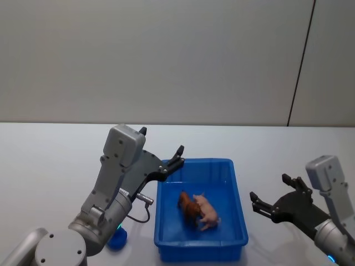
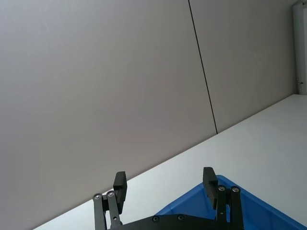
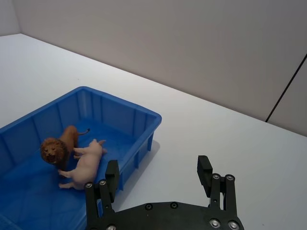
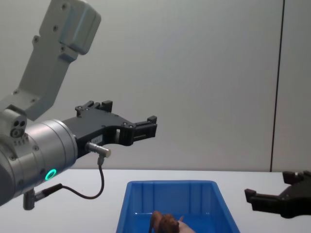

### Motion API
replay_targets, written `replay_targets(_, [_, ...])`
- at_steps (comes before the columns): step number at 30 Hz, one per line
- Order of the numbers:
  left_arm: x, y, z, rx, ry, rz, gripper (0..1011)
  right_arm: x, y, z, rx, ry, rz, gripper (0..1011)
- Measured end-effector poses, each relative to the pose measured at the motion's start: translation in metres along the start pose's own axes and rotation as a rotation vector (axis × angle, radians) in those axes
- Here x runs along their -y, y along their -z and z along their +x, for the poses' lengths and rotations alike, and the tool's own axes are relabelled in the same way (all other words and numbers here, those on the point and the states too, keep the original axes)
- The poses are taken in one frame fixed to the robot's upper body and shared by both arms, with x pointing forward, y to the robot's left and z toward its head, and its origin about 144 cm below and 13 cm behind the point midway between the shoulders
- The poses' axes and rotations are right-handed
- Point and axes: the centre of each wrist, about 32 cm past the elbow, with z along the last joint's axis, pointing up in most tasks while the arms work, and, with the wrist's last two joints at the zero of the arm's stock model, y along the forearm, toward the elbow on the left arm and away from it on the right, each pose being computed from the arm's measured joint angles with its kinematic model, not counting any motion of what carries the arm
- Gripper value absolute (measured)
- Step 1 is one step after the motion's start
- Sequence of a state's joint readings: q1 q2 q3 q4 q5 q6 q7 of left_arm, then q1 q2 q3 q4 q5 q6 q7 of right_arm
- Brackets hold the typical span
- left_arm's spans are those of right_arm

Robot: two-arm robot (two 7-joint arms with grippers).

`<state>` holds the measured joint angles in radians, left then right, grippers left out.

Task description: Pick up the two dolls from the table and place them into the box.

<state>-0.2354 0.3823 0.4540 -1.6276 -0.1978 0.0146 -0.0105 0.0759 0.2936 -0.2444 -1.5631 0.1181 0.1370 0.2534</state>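
One brown doll, one pink doll, one blue box

The box is blue, with reddish-brown doll and pink doll.

We are looking down from the head onto the bright blue plastic rectangular bin, level from the chest, closely from the right wrist.

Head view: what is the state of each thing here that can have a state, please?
box: upright, open-topped, holding both dolls.
brown doll: inside the box, touching the pink doll.
pink doll: inside the box, against the brown doll.
left tool: open, empty, raised near the box's far left corner.
right tool: open, empty, beside the box on its right.
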Motion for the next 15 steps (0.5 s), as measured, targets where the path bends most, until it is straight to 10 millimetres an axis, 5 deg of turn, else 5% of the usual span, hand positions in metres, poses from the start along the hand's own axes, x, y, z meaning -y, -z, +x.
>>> replay_targets(15, [-0.018,-0.003,-0.004,0.01,-0.065,0.076,1001,0.006,0.004,0.005,0.003,0.014,-0.002,1001])
